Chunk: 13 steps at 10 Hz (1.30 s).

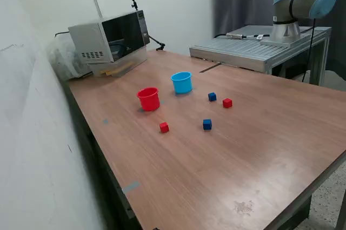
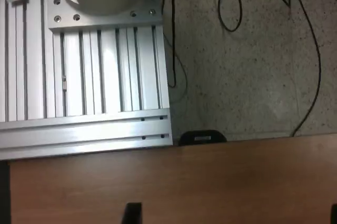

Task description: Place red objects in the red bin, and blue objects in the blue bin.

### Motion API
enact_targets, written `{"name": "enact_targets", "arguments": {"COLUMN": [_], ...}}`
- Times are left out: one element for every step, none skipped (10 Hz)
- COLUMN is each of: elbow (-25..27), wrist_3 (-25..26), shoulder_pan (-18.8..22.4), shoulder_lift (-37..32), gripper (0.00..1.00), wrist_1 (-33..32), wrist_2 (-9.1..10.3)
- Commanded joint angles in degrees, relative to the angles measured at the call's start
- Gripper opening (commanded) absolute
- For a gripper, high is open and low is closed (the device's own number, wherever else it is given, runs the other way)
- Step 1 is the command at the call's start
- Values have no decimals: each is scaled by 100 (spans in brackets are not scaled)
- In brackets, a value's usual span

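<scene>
On the wooden table (image 1: 259, 149) four small cubes lie near the red cup (image 1: 148, 99) and blue cup (image 1: 182, 82). They look light and rigid; pinch opposite flat faces. Gripper state: open and empty.

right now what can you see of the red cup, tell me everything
The red cup is a small round tapered cup, plastic by its look, wider at the rim than at the base. It stands upright and open on the wooden table, beside the blue cup, which sits apart on the exterior view's right and slightly farther back. Nothing touches it; the nearest red cube lies apart on the table in front of it. What is inside cannot be seen. The wrist view does not show it.
</scene>
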Motion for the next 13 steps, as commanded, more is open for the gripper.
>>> {"name": "enact_targets", "arguments": {"elbow": [-489, -770, -999, -1071, -1011, -949, -592, -84, 313, 743, 1044, 1221, 1309], "wrist_3": [68, 181, 487, 681, 779, 937, 973, 1104, 1262, 1350, 1386, 1413, 1421], "shoulder_pan": [0, -18, -18, -131, -402, -526, -527, -554, -545, -536, -493, -440, -431], "shoulder_lift": [289, 534, 754, 965, 1185, 1431, 1555, 1530, 1538, 1582, 1713, 1958, 2213], "gripper": [100, 100, 100, 100, 100, 100, 100, 100, 100, 100, 100, 100, 100], "wrist_1": [-587, -1052, -1335, -1816, -2291, -2583, -2995, -3521, -3900, -4322, -4674, -4965, -5202], "wrist_2": [22, 39, 39, 39, 39, 48, 74, 74, 66, 66, 74, 74, 74]}}
